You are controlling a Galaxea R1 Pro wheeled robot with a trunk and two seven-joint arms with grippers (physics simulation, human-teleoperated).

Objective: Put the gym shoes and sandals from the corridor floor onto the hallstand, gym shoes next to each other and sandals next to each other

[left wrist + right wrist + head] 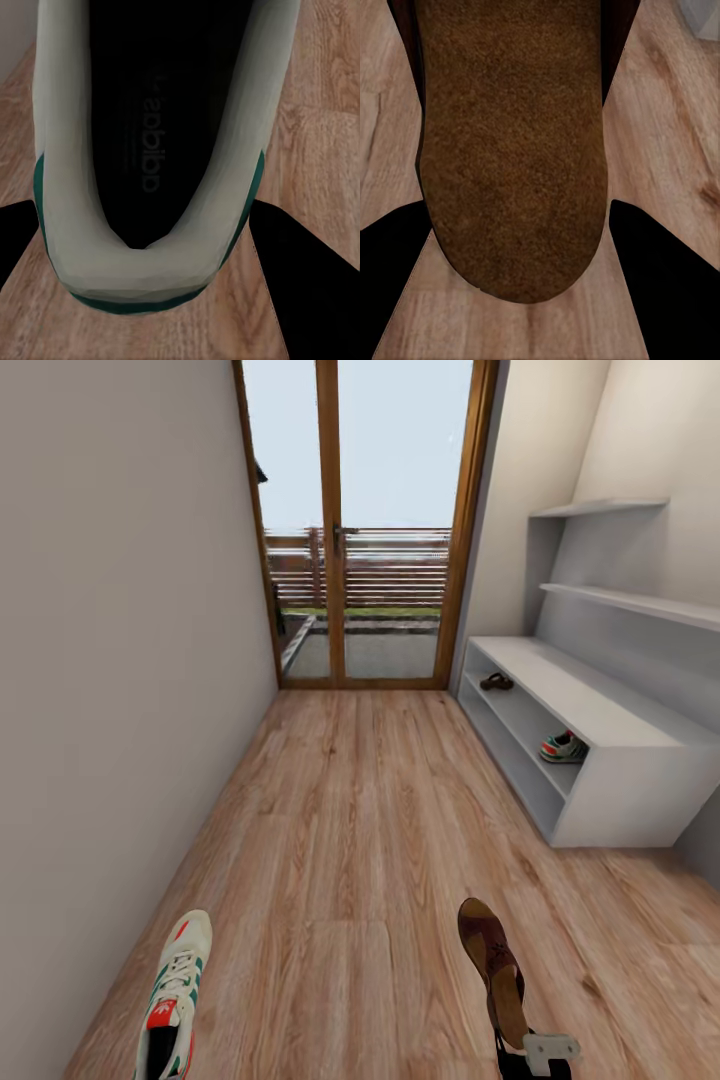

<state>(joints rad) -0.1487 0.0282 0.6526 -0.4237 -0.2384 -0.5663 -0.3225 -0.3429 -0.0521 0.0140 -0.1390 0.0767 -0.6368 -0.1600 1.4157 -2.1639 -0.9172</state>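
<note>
White sneaker (150, 150) clamped in left gripper (142, 247), heel between its fingers; insole print reads "adidas", mirrored. Right gripper (514, 240) clamped on brown sandal (510, 135). Second sneaker (564, 747) and sandal (496, 681) lie inside shoe rack (640, 780), well apart.

White gym shoe (172, 1000) — green stripes, red-orange patches; brown sandal (494, 968), tan insole; pale grey hallstand (640, 760)

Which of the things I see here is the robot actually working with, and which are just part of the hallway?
Job:
gym shoe in left gripper
sandal in right gripper
sandal on rack
gym shoe on rack
hallstand

Hallway:
glass door
left wall
</note>
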